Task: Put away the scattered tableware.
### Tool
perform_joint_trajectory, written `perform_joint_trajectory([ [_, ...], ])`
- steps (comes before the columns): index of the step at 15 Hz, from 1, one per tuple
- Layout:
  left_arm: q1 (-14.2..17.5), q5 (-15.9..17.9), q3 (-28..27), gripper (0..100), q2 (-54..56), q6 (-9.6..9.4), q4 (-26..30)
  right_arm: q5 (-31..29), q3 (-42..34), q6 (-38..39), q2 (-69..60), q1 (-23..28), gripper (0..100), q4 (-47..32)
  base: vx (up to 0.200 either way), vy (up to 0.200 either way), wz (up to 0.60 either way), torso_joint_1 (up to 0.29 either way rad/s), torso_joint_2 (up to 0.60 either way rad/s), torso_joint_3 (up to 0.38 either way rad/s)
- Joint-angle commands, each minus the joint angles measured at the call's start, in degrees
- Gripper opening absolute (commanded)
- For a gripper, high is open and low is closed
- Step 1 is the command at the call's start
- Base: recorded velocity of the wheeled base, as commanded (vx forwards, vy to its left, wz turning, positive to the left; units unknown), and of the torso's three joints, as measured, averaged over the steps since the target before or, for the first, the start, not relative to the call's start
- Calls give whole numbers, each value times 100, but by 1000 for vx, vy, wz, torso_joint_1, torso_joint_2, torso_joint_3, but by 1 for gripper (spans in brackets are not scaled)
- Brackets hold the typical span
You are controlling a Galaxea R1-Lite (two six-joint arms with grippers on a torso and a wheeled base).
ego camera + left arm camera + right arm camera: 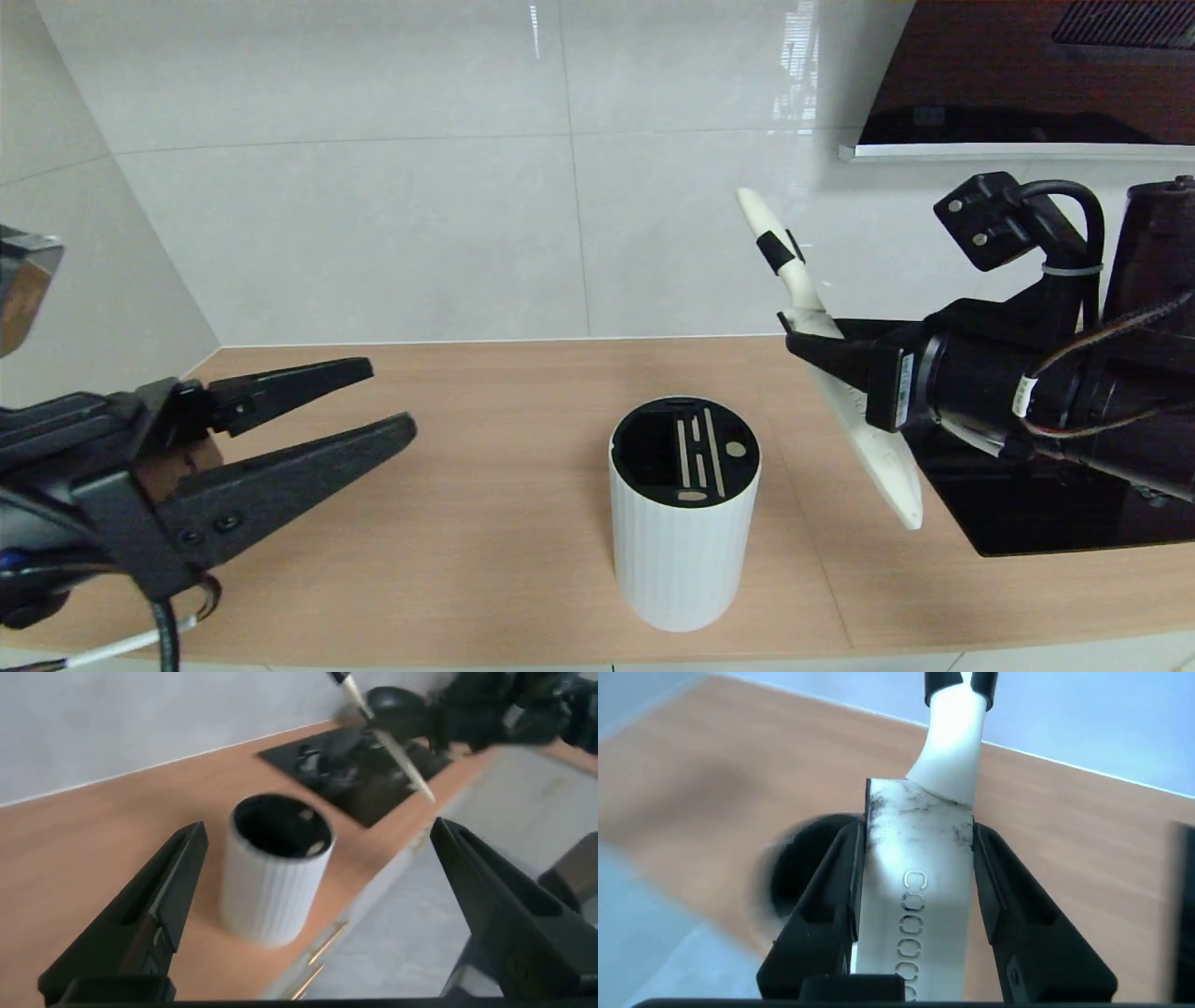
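White ribbed holder [683, 551], slotted black insert inside, stands on the table [485, 523]. Right hand [812, 350] pinches one white utensil [887, 467] in the air beside it; left hand [390, 399] is spread.

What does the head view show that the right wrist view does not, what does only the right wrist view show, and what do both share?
Head view only: the open left gripper, the black cooktop, the holder with its slotted top, and the tip of the knife. Right wrist view only: up close, the dark smudges on the blade and its row of embossed marks. Both: the right gripper shut on the knife, above the wooden counter.
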State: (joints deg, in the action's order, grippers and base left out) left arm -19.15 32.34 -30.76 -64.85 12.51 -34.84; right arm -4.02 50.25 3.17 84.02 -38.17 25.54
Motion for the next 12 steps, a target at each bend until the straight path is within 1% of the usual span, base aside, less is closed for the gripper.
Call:
perform_joint_trajectory([
  [1,-484,9,-62,100,-1117,85,-489,-72,-6,70,9,-455,0,-5,0,0,0,0,0,0],
  [2,-625,-9,-150,100,-1363,173,-691,-195,2,158,124,-604,0,12,0,0,0,0,0,0],
  [3,-845,-88,-308,100,-1724,560,-1016,-441,2,193,282,-824,0,21,0,0,0,0,0,0],
  [4,-950,-176,-396,100,-1891,832,-1157,-503,2,193,343,-894,0,39,0,0,0,0,0,0],
  [5,-1047,-351,-581,100,-2154,1280,-1341,-512,11,289,396,-1035,0,65,0,0,0,0,0,0],
  [7,-1135,-659,-1020,100,-2497,1905,-1464,-538,2,465,546,-1272,0,223,0,0,0,0,0,0],
  [8,-1205,-800,-1152,100,-2576,2107,-1464,-591,2,465,598,-1298,0,294,0,0,0,0,0,0],
  [9,-1284,-1011,-1275,100,-2646,2300,-1455,-696,2,456,651,-1369,0,408,0,0,0,0,0,0],
  [10,-1407,-1257,-1363,100,-2734,2414,-1455,-828,-6,448,704,-1501,0,531,0,0,0,0,0,0],
  [11,-1486,-1309,-1372,100,-2787,2423,-1455,-890,-15,439,730,-1606,0,549,0,0,0,0,0,0],
  [12,-1627,-1327,-1354,100,-2849,2485,-1455,-986,-15,439,774,-1729,0,549,0,0,0,0,0,0],
])
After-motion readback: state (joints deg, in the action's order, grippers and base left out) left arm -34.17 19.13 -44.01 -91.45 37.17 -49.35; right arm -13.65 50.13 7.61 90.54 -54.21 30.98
